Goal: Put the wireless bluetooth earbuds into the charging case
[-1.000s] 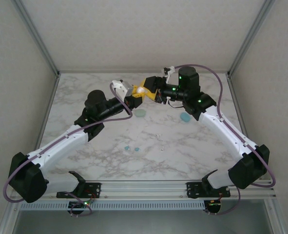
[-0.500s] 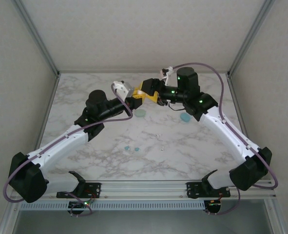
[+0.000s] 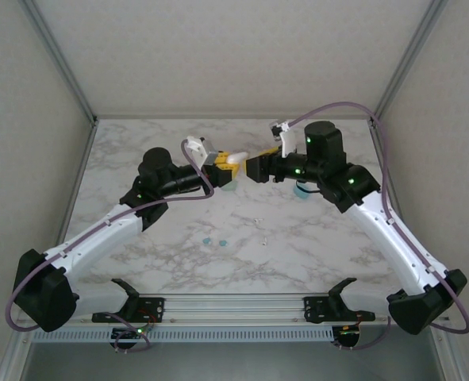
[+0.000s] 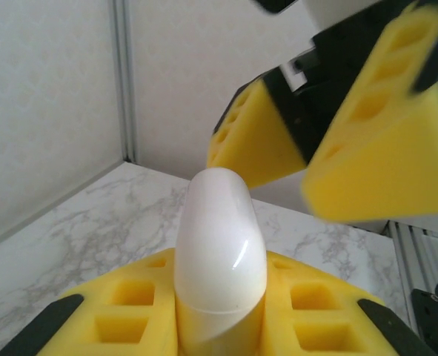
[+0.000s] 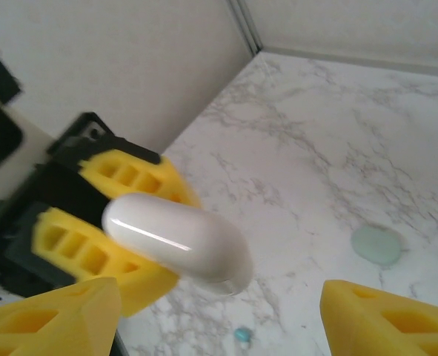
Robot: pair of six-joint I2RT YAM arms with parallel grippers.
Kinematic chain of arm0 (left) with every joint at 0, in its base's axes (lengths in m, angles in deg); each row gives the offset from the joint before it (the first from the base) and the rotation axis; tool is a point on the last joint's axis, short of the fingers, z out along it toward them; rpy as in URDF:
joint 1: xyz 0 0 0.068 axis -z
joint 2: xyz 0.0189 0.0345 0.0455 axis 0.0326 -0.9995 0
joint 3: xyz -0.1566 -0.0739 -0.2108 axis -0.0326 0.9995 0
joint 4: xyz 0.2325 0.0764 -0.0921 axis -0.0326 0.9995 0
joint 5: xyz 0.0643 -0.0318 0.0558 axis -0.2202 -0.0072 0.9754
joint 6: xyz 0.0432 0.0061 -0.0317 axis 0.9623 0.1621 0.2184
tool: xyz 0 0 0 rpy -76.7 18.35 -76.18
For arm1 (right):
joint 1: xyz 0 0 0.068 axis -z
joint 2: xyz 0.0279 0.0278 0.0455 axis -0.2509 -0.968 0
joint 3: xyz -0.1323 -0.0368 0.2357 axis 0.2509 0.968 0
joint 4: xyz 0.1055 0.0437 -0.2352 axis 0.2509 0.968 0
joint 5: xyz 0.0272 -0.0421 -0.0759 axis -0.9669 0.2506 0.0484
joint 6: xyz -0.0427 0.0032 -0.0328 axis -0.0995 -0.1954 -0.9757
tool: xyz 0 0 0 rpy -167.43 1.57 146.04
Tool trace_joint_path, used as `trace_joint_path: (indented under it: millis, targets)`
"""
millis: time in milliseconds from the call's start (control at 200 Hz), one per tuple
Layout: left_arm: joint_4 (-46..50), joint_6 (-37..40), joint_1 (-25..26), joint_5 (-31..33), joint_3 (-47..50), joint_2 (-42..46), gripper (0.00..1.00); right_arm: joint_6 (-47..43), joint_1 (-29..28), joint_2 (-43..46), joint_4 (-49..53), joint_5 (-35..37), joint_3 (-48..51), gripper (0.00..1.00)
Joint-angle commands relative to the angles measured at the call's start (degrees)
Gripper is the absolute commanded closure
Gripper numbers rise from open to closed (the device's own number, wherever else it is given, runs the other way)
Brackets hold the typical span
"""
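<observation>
the r claw just let go n backed off, pads spread wide, so the smooth white rounded plastic case is pinched by the l claw alone, w/ the tiny teal-blue plastic earbuds waiting down on the white marble table.

Top view: the table is being lit brightly and evenly from above; faint shadows are being cast beneath the arms.
Left wrist view: a glare streak is being carried by the white case; yellow pads at upper right are being blurred.
Right wrist view: a long highlight is being reflected along the case; pads at the bottom corners are being rendered out of focus.
</observation>
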Motion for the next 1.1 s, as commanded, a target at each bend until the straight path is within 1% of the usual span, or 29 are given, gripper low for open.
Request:
trace_joint_path:
  millis: [0, 190, 325, 410, 511, 646, 841, 911, 956, 1046, 1091]
  targets:
    - [-1.5, -1.15, -0.46, -4.41, -0.52, 1.71, 0.91, -2.67, -0.13, -0.72, 0.92, 0.11, -0.77, 0.28]
    - [1.03, -0.29, -0.42, -6.03, -1.84, 1.9, 0.91, -0.99, -0.13, -1.4, 0.08, 1.8, -1.3, 0.28]
    - [1.49, -0.05, -0.37, -7.3, -2.03, 2.01, 0.91, 0.76, -0.06, -1.97, 0.18, 6.3, -1.97, 0.28]
    - [1.69, 0.0, -0.38, -7.84, -2.12, 1.93, 0.9, 2.37, 0.12, -2.34, -0.7, 6.56, -2.69, 0.28]
    - [2.83, 0.66, -0.37, -7.79, -2.21, 2.08, 0.9, 3.91, 0.2, -2.94, -2.2, 4.4, -3.52, 0.27]
    - [3.01, 0.92, -0.37, -6.41, -1.51, 2.6, 0.9, 5.11, 0.21, -3.94, -2.71, 3.84, -4.41, 0.27]
    - [2.88, 0.99, -0.37, -3.19, -0.16, 3.49, 0.89, 6.61, 0.18, -3.68, -2.38, 4.23, -5.19, 0.25]
    - [2.57, 1.07, -0.44, 0.47, 0.94, 3.8, 0.89, 7.16, 0.22, -2.21, -3.11, 2.66, -5.21, 0.24]
    - [2.12, 1.25, -0.55, 2.66, 2.12, 4.23, 0.89, 7.42, 0.27, -0.92, -3.35, 2.86, -4.96, 0.23]
    - [0.1, 0.62, -0.97, 6.78, 5.0, 5.38, 0.89, 6.32, 0.53, 1.46, -0.51, 7.14, -4.86, 0.23]
    - [-1.03, -0.24, -1.41, 8.36, 6.63, 6.13, 0.89, 5.82, 1.27, 2.1, 2.86, 10.88, -4.59, 0.25]
